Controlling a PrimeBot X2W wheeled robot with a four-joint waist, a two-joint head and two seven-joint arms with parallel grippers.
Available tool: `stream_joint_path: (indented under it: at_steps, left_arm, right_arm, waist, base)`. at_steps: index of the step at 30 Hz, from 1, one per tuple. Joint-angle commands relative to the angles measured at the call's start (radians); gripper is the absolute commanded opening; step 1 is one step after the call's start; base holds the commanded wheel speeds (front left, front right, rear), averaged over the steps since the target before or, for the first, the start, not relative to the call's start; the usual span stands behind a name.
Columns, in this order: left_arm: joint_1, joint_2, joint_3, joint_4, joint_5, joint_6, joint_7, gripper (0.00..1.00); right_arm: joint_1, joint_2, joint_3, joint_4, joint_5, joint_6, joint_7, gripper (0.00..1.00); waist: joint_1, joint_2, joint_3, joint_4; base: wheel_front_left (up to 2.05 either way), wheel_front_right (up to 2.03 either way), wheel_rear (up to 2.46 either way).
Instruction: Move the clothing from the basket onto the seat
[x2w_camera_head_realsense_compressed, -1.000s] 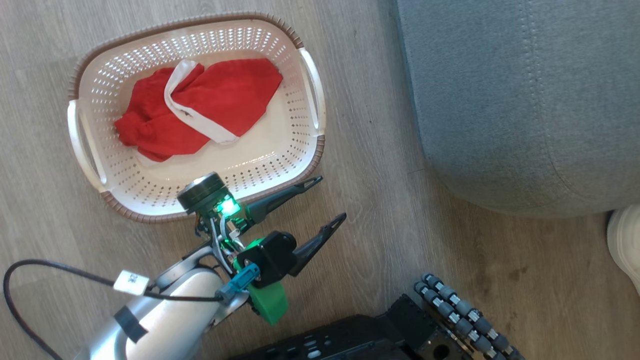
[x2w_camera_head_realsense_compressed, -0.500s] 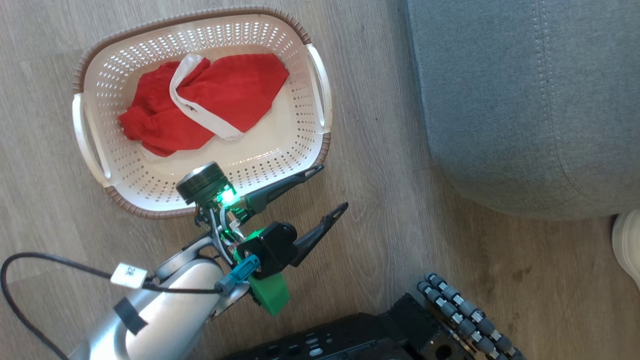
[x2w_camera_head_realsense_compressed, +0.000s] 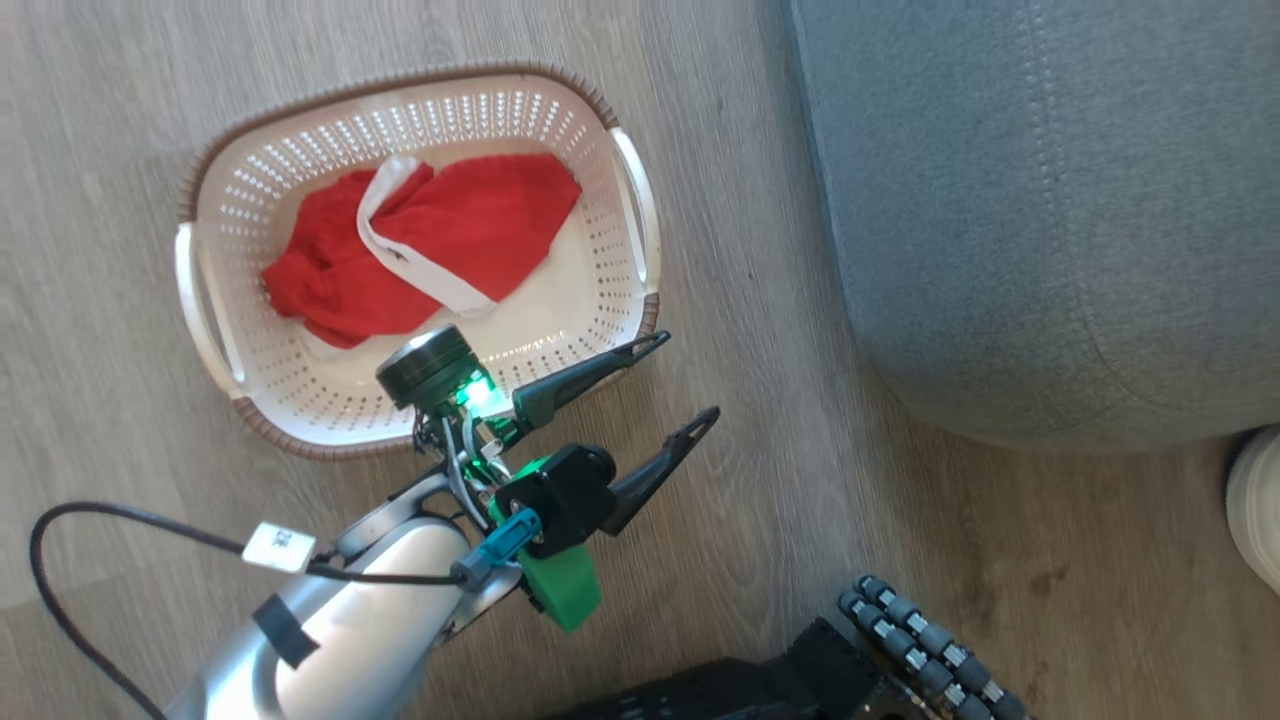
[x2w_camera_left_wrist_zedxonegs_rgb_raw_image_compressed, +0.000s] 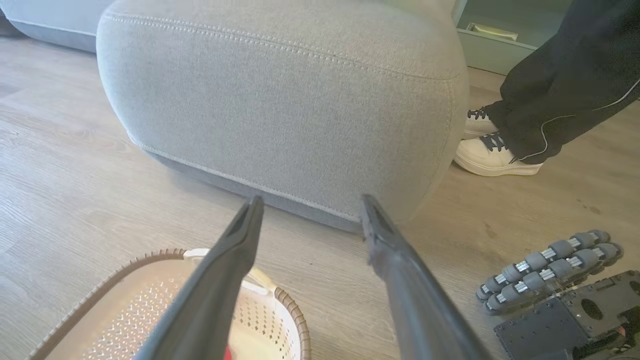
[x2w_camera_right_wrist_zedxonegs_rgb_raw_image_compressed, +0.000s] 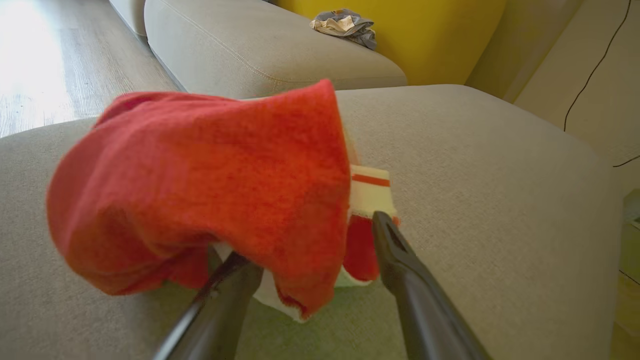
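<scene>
Seat (x2w_camera_head_realsense_compressed: 1050, 200), a big grey cushion, takes the upper right of the head view, with the basket (x2w_camera_head_realsense_compressed: 300, 400) near it on the wood floor (x2w_camera_head_realsense_compressed: 100, 200). One red garment (x2w_camera_head_realsense_compressed: 470, 225) with a white band lies crumpled inside the basket. A second red garment (x2w_camera_right_wrist_zedxonegs_rgb_raw_image_compressed: 200, 185), blurred, hangs over the seat, draped across one finger of the right claw (x2w_camera_right_wrist_zedxonegs_rgb_raw_image_compressed: 310, 240), whose jaws stand wide apart. Left claw (x2w_camera_head_realsense_compressed: 690, 376) hovers spread open at the basket's near corner, gripping nothing.
</scene>
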Motion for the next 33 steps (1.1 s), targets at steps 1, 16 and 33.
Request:
stream_joint_path:
  at_steps: [1, 16, 33]
  left_arm:
    - [0.003, -0.007, 0.022, -0.023, 0.003, -0.001, -0.005, 1.0]
    - [0.088, -0.125, 0.083, 0.015, -0.018, 0.011, -0.005, 1.0]
    - [0.203, -0.198, 0.291, 0.004, -0.027, 0.034, -0.005, 1.0]
  right_arm:
    - [0.039, -0.034, -0.008, -0.032, -0.008, 0.0, -0.005, 1.0]
    - [0.198, -0.092, 0.035, -0.151, -0.026, 0.0, -0.005, 1.0]
    - [0.41, -0.104, 0.4, -0.588, 0.204, 0.0, -0.005, 1.0]
  waist:
    - [0.0, 0.0, -0.03, 0.004]
    - [0.0, 0.0, -0.29, 0.035]
    - [0.0, 0.0, -0.517, 0.086]
  base:
    - [0.0, 0.0, 0.0]
    - [0.0, 0.0, 0.0]
    - [0.0, 0.0, 0.0]
